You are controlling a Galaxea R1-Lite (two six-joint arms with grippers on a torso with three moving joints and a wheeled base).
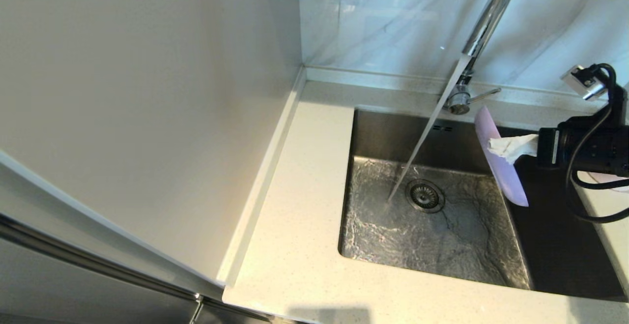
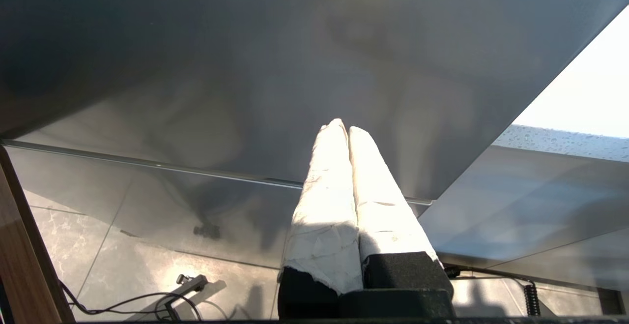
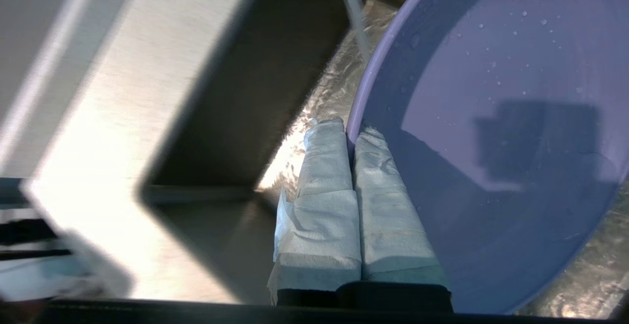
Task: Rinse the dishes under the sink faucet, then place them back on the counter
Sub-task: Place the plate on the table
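Over on the left, the cream speckled surface (image 1: pixel 295 206) runs along the sink (image 1: pixel 373 137), and the left gripper (image 2: pixel 342 130) is not up there at all: its wrist view shows it parked low beside a grey cabinet panel (image 2: pixel 245 68), paper-wrapped fingers (image 2: pixel 324 196) pressed together on nothing. Moving right, water is pouring from the chrome faucet (image 1: pixel 484 24) in a slanted stream (image 1: pixel 427 132) that lands just left of the drain strainer (image 1: pixel 425 195), and the basin floor is awash. Right of that, the right gripper (image 3: pixel 350 139) reaches in from the right edge, its wrapped fingers (image 1: pixel 511 148) clamped on the rim of the lilac plate (image 1: pixel 501 164). That plate stands on edge over the right side of the sink, clear of the stream, droplets on its face.
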